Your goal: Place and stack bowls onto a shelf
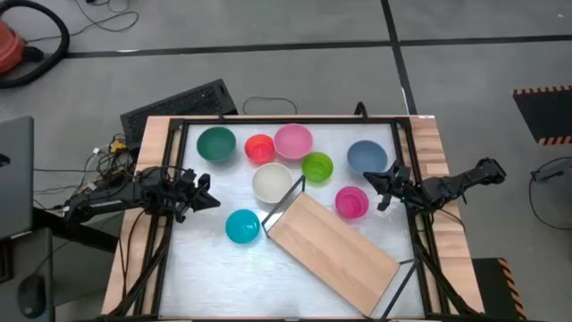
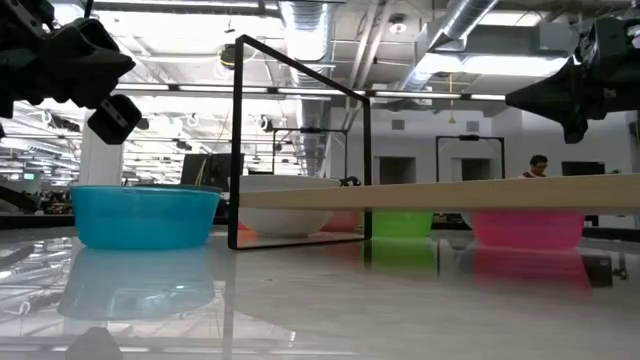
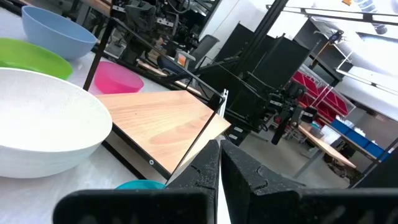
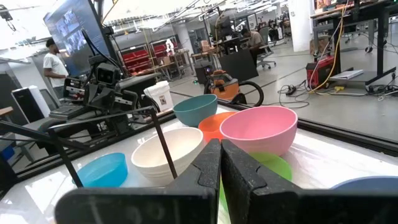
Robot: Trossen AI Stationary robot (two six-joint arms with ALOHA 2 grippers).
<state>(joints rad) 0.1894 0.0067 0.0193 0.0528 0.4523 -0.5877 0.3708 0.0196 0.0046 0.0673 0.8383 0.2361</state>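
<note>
White and glossy, the bench point(image 1: 192, 268) carries the shelf point(image 1: 335, 250), which lies slantwise across its middle with nothing on it yet. All eight bowls stand on the bench around the shelf's upper end: the white bowl point(image 1: 272, 182) just beside the shelf's corner, the lime bowl point(image 1: 317, 166) and magenta bowl point(image 1: 351, 202) along its upper right edge, the cyan bowl point(image 1: 242, 226) just left of it, and farther off, beyond the white one, the green bowl point(image 1: 215, 144), red bowl point(image 1: 259, 148) and pink bowl point(image 1: 293, 140), with the blue bowl point(image 1: 366, 156) to the right. The left gripper point(image 1: 207, 190) hangs left of the shelf, between the green and cyan bowls, jaws shut on nothing. The right gripper point(image 1: 382, 188) hangs right of the shelf, near the magenta and blue bowls, jaws all but shut and holding nothing. No bowl looks placed, so the task seems at its start. The bowls look like thin, light, stiff plastic with smooth walls, likely to slide on the shiny bench if nudged, and unlikely to break. A sound hold would probably be a pinch on the rim, one finger inside and one outside the wall, since each bowl seems too wide to span; the jaws would first need to open.
</note>
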